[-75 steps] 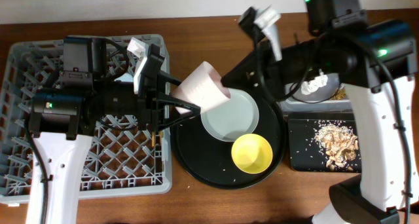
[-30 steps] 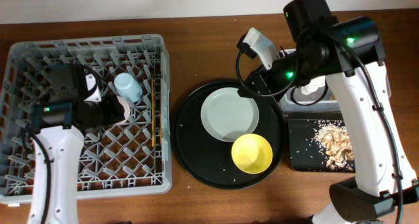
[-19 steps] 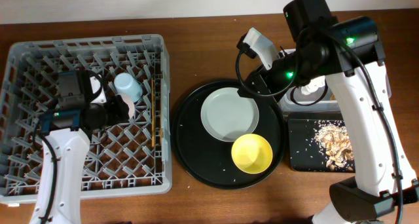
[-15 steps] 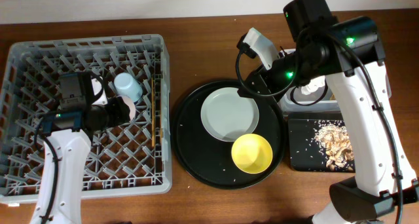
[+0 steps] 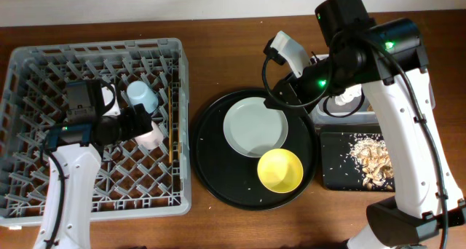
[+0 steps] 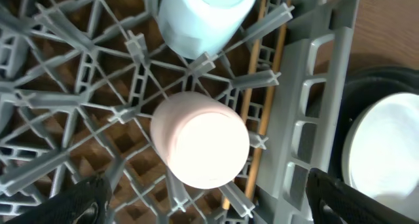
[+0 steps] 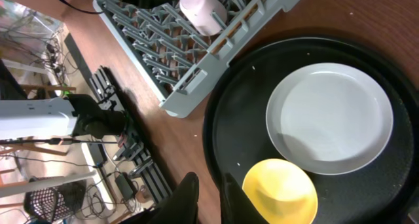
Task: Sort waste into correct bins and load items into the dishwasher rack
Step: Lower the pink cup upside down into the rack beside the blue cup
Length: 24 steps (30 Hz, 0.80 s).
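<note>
- The left hand (image 6: 209, 196) stands spread wide over the large square grey plastic rack (image 5: 44, 74) and holds nothing; its two dark fingertips (image 6: 85, 198) are well clear of anything between them
- Just beyond those fingertips, a small pink cup (image 6: 200, 149) sits bottom-up among the rack's pegs, apart from both fingers
- A small light-blue cup (image 6: 196, 14) sits in the rack just beside the pink one
- Two thin wooden chopsticks (image 5: 170, 121) lie in the rack along its wall on the round tray's side, close by the pink cup
- The right hand (image 7: 208, 196) has its fingers drawn nearly together (a thin gap shows between them) and nothing is in them; it hangs over the large round black tray (image 5: 211, 169)
- On that tray rest a pale grey-white round plate (image 5: 255, 127) and a yellow bowl (image 5: 280, 169), just beside each other
- Past the tray, a clear plastic rectangular tub (image 5: 324, 118) holds a crumpled white tissue (image 5: 349, 96)
- Next to the tub, a shallow black rectangular tray (image 5: 331, 169) on the wooden counter (image 5: 233, 227) holds loose beige-brown food scraps (image 5: 373, 158)
</note>
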Motion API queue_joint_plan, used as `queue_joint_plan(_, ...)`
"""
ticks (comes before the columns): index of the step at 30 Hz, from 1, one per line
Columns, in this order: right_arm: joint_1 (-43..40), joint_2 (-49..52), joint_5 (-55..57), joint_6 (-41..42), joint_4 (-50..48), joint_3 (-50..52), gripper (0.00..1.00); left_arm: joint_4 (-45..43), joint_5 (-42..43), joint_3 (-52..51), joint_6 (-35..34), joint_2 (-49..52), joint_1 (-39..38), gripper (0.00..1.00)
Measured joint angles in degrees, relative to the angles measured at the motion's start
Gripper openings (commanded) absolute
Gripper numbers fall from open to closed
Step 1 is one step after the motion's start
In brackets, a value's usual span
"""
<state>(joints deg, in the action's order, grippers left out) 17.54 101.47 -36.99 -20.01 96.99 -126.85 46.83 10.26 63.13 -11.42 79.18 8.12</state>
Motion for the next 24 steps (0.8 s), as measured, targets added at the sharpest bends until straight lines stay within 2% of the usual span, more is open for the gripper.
queue_joint_plan(4,0.24,0.0,2.99,3.39,0.0,0.76,0.35,2.8,4.42,1.88,0.0,-3.26,0.0,0.92)
queue_joint_plan(7,1.49,-0.07,7.23,7.15,-0.07,4.09,0.43,6.75,6.95,3.43,-0.02,-10.34,0.0,0.97)
queue_joint_plan(8,2.27,-0.04,8.44,8.09,-0.09,6.01,0.52,8.0,7.08,3.56,-0.04,-13.16,0.0,0.99)
queue_joint_plan(9,3.65,0.11,9.94,9.68,-0.15,8.87,0.54,9.51,6.64,3.8,-0.02,-15.98,0.0,0.99)
queue_joint_plan(13,10.56,-0.13,14.97,14.29,-5.11,18.51,0.6,12.92,1.97,3.96,0.0,-20.83,0.0,0.99)
queue_joint_plan(15,15.04,0.0,19.74,18.88,-7.15,21.53,0.63,14.45,0.13,3.96,-0.02,-21.33,0.0,0.99)
queue_joint_plan(16,20.06,0.0,25.73,24.63,-8.57,23.89,0.66,15.23,-0.35,3.96,-0.02,-21.33,0.0,0.99)
queue_joint_plan(19,23.3,-0.02,30.56,29.4,-8.57,24.59,0.67,16.85,-1.57,3.96,-0.02,-21.29,0.0,0.99)
queue_joint_plan(20,24.81,-0.02,33.18,31.91,-8.57,25.05,0.72,17.11,-1.75,3.96,-0.02,-21.14,0.0,0.99)
queue_joint_plan(21,25.66,-0.02,34.32,33.22,-8.61,25.11,1.0,17.27,-1.79,3.96,0.0,-21.09,0.0,0.99)
queue_joint_plan(24,26.91,-0.02,36.57,35.82,-8.87,25.11,0.99,18.14,-1.99,3.96,-0.02,-21.05,0.0,1.0)
